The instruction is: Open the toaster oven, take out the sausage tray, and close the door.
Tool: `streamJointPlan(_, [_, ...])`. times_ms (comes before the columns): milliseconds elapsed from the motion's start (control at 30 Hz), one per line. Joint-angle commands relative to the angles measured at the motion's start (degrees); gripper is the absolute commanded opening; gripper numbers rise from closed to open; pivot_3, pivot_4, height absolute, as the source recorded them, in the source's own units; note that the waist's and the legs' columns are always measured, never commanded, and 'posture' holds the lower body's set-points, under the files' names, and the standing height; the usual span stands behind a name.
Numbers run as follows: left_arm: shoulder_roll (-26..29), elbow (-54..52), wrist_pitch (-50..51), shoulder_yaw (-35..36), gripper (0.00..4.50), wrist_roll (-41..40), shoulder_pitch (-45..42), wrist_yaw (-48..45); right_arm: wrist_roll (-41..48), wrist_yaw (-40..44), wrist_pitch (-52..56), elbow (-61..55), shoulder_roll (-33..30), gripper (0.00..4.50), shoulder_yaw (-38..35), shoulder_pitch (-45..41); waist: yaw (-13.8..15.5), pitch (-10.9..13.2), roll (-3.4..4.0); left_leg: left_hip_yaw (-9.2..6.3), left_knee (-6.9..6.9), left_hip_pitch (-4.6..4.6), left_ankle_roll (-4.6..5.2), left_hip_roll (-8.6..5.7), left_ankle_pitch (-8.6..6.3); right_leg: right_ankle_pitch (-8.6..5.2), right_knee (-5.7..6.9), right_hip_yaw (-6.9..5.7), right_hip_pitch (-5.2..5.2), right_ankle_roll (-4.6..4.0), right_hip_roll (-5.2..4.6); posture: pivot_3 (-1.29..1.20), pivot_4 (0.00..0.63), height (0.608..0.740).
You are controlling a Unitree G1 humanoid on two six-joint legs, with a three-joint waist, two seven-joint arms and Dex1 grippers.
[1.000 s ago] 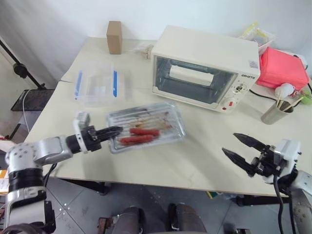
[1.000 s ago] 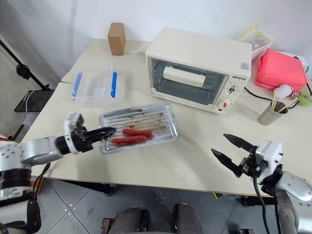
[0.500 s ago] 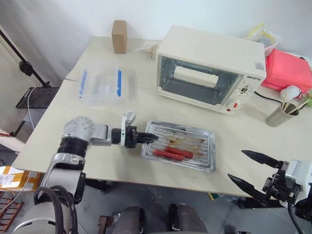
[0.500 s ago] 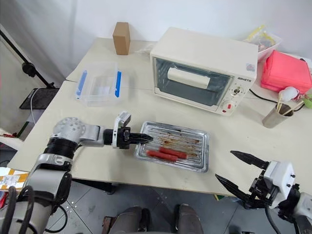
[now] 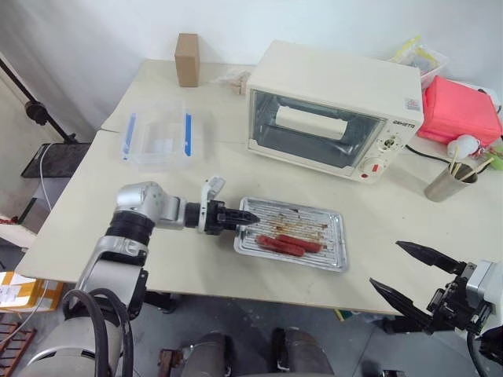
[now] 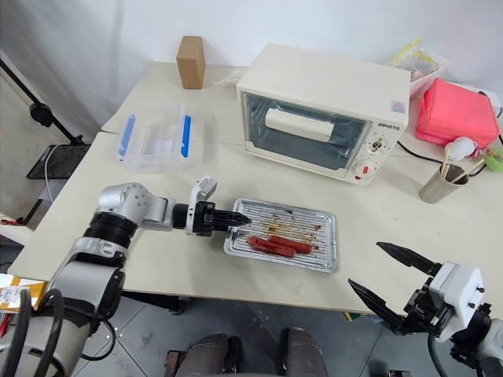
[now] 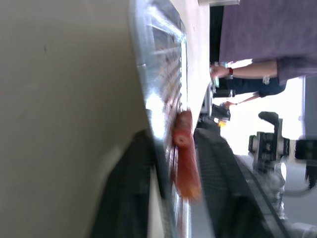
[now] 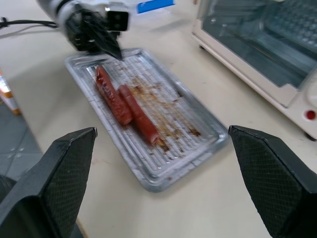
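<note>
Shallow silver foil-lined sausage tray [image 5: 292, 244] with wire rack and two red-brown sausages [image 5: 286, 244] sits flat on the cream rectangular table [image 5: 103, 224], at about 6 o'clock from the boxy cream-white toaster oven [image 5: 334, 110], near the table's front edge. Left gripper [image 5: 245, 219] is at the tray's 9 o'clock end, pointing along the table toward 3 o'clock; in the left wrist view its two black fingers [image 7: 124, 198] straddle the tray rim, one under the lip and one over the rack beside a sausage end, with a visible gap on each side, so parted around the rim, can't tell if they still touch it. Right gripper [image 6: 389, 272] hangs off the front edge at about 4 o'clock from the tray, well apart from it, fingers [image 8: 62, 171] spread wide with nothing between them. The glass-paned oven door [image 5: 313, 130] with long cream bar handle [image 5: 310, 122] stands shut against the cream frame; dark lettering on the panel above the knobs, too small to read, red button [image 5: 372, 166] below the knobs. Clear plastic lidded box with blue clips [image 5: 156, 135] at 9 o'clock from the oven, small brown cardboard box [image 5: 186, 59] at 10 o'clock near the back edge, pink-red box [image 5: 460, 110] at 3 o'clock, metal cup holding utensils [image 5: 442, 181] at 4 o'clock
</note>
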Motion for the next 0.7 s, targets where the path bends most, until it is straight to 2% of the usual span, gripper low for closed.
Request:
streamJointPlan(33, [3.4,-4.4,-3.6,0.1,2.9,2.4,2.2,-4.0,0.6,0.2,0.2,-0.4,-0.5,4.5,0.4,-0.7,-0.1,0.0,0.0,0.0,0.0,0.0,0.0,0.01,0.0,0.0,0.0,0.0,0.0,0.0,0.0,0.0,0.15,0.74])
streamJointPlan(100, [6.3,-8.0,-7.6,-0.3,3.53,3.9,4.6,-7.0,0.7,0.4,0.7,-0.3,-0.7,4.5,0.7,-1.5,-0.3,0.0,0.0,0.0,-0.01,0.0,0.0,0.01,0.0,0.0,-0.01,0.01,0.0,-0.01,0.0,0.0,0.15,0.74])
streamJointPlan(167, [11.7,-14.8,-18.4,0.8,4.11,5.8,9.6,-14.2,1.2,0.8,1.4,-0.1,-1.4,4.5,1.2,-2.6,-0.7,0.0,0.01,-0.03,-0.02,0.0,0.0,0.02,0.0,-0.01,-0.02,0.02,0.0,-0.02,-0.02,0.0,0.15,0.74])
streamJointPlan(233, [13.6,-17.5,-26.9,3.7,4.44,7.6,12.7,-15.4,1.5,1.2,1.9,0.0,-1.8,4.5,1.5,-3.4,-0.9,0.0,0.03,-0.02,-0.08,0.02,-0.02,0.05,-0.01,-0.05,-0.02,0.05,-0.03,-0.09,-0.03,0.0,0.15,0.74])
streamJointPlan(300, [14.6,-18.0,-41.2,7.7,4.44,11.0,15.5,-15.3,1.9,1.8,2.8,0.0,-2.6,4.5,2.5,-4.7,-0.8,0.0,0.07,-0.05,-0.09,0.02,-0.03,0.06,-0.01,-0.06,-0.02,0.04,-0.03,-0.11,-0.05,0.0,0.15,0.74])
streamJointPlan(367, [17.7,-20.0,-57.4,7.7,4.44,16.8,19.8,-19.3,2.0,2.3,3.6,-0.2,-3.5,4.5,3.7,-6.2,-0.8,0.0,0.05,-0.05,-0.08,0.02,-0.02,0.06,-0.01,-0.05,-0.07,0.04,-0.03,-0.11,-0.1,0.0,0.15,0.74])
streamJointPlan(433, [19.7,-20.4,-68.7,7.5,4.44,20.2,23.3,-23.8,2.3,2.5,4.2,-0.3,-4.1,4.5,4.1,-7.4,-0.8,0.0,0.07,-0.06,-0.14,0.01,-0.02,0.05,-0.06,-0.05,-0.16,0.03,-0.02,-0.11,-0.12,0.0,0.15,0.74])
streamJointPlan(567, [20.6,-19.5,-77.4,9.1,4.44,22.3,27.2,-25.2,2.8,3.6,5.6,-0.1,-5.8,4.5,5.3,-9.8,-0.4,0.0,0.09,-0.06,-0.35,0.0,0.03,0.0,-0.1,-0.05,-0.3,0.01,-0.04,-0.11,-0.18,0.0,0.15,0.74])
streamJointPlan(700, [17.9,-23.8,-73.6,12.1,4.44,18.8,30.6,-21.6,0.2,6.4,4.1,4.3,-6.8,4.5,7.3,-12.4,-0.6,0.0,0.08,-0.08,-0.32,-0.02,0.15,0.0,-0.14,-0.05,-0.29,-0.01,-0.02,-0.1,-0.18,0.0,0.15,0.74])
